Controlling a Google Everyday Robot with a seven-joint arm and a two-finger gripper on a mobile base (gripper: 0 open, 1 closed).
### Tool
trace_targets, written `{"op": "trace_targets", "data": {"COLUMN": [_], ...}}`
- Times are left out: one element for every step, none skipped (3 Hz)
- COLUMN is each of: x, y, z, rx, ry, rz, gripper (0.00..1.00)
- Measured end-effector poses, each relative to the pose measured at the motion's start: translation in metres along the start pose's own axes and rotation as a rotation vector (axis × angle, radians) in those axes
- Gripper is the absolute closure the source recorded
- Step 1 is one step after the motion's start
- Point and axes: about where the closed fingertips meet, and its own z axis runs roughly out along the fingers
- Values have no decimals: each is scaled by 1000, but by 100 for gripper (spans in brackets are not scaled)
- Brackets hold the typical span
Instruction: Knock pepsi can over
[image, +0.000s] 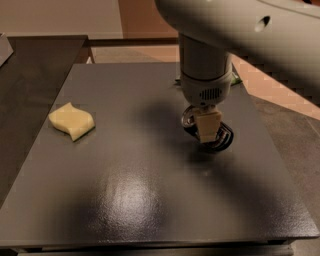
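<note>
The pepsi can (189, 118) is a small dark can with a silver top, on the dark grey table (125, 200) right of centre. Only its silver rim and its dark other end show, because the gripper covers the rest. I cannot tell whether it stands upright or leans. My gripper (210, 133) hangs down from the big pale arm (205, 75) and sits across the can's middle, low over the table. The can's dark end shows at its lower right.
A pale yellow wavy sponge (72, 120) lies on the table's left side. A sliver of the green snack bag (235, 80) shows behind the arm at the far edge. A second dark surface (30, 75) stands to the left, and floor lies beyond the right edge.
</note>
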Motion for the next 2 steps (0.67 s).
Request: {"op": "trace_targets", "data": {"x": [-6,-15], "y": [3,4], "z": [12,22], "rx": [-9,-17], "ry": [61,98], "rz": [-48,-86], "gripper": [52,29]}}
